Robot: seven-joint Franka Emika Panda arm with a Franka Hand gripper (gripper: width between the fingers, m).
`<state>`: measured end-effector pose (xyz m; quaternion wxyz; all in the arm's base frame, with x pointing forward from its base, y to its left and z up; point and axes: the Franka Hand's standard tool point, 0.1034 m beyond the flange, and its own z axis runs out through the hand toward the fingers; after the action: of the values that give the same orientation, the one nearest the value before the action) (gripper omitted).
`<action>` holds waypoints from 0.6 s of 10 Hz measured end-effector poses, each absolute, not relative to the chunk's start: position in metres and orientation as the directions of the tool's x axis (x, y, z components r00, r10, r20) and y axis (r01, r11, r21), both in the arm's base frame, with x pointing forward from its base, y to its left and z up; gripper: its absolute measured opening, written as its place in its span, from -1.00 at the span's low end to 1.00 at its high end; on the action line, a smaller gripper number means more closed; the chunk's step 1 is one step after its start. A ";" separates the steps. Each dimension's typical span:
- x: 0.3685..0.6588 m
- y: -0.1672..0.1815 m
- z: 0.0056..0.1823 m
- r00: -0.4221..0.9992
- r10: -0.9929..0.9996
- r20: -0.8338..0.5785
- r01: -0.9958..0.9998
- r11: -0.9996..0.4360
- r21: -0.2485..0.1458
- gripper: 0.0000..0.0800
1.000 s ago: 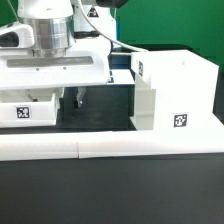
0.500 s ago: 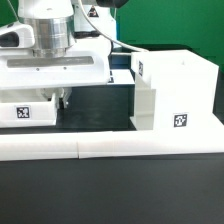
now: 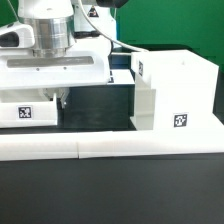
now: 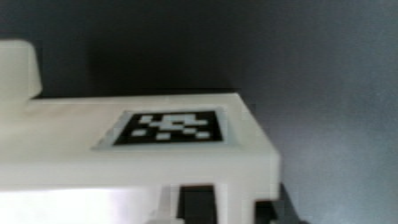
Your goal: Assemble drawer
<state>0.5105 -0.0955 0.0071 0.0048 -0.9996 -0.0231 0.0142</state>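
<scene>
One small white drawer tray [image 3: 25,112] with a black-and-white tag stands at the exterior view's left. It fills the lower left of the wrist view [image 4: 143,150]. My gripper [image 3: 52,102] stands over its right wall. In the wrist view the gripper [image 4: 233,208] has its two dark fingers [image 4: 201,205] on either side of that white wall, pressed against it. The large cube-like casing [image 3: 175,95] stands to the right, apart from the tray, with tags on its front and side. No second tray shows.
Long low white L-shaped bars [image 3: 110,146] run along the front of the dark table, just ahead of the tray and casing. The robot's white arm [image 3: 48,30] rises at the upper left.
The visible finger has slid toward the exterior view's left, up against the tray's right wall, while the hand stayed in place. The tray has shifted slightly toward the exterior view's right; the casing has not moved.
</scene>
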 end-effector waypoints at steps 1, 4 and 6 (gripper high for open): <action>0.511 -0.095 0.007 0.999 0.046 -0.028 0.046 -0.999 -0.010 -0.90; 0.517 -0.080 0.023 0.990 0.142 -0.025 0.142 -0.990 -0.014 -0.90; 0.519 -0.075 0.028 0.965 0.262 -0.024 0.261 -0.965 -0.025 -0.90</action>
<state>0.5195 -0.0752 0.0281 0.0107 -0.9911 -0.1319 0.0134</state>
